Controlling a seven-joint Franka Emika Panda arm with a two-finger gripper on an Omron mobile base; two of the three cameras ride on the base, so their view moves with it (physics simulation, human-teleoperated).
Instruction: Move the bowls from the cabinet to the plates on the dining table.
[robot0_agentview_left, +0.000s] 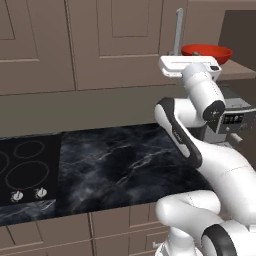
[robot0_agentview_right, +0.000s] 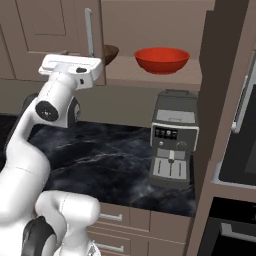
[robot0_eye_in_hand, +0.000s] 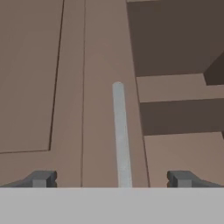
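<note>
Rising from the base, the white arm folds up over the black marble counter (robot0_agentview_left: 120, 165), with the cooktop (robot0_agentview_left: 25, 172) off to its left and a coffee machine (robot0_agentview_right: 172, 145) standing on the counter to its right. Higher up, the gripper (robot0_eye_in_hand: 113, 179) faces the taupe cabinet (robot0_agentview_left: 115, 40) with its fingertips (robot0_eye_in_hand: 43, 178) spread wide and nothing between them; the vertical silver bar handle (robot0_eye_in_hand: 121, 135) runs up the door edge between the two tips (whether either touches it cannot be told). Beyond the door edge the cabinet stands open, and on its shelf (robot0_agentview_right: 150, 75) sits the red bowl (robot0_agentview_right: 161, 59). Left of it, partly hidden behind the door, is the dark wooden bowl (robot0_agentview_right: 111, 51).
</note>
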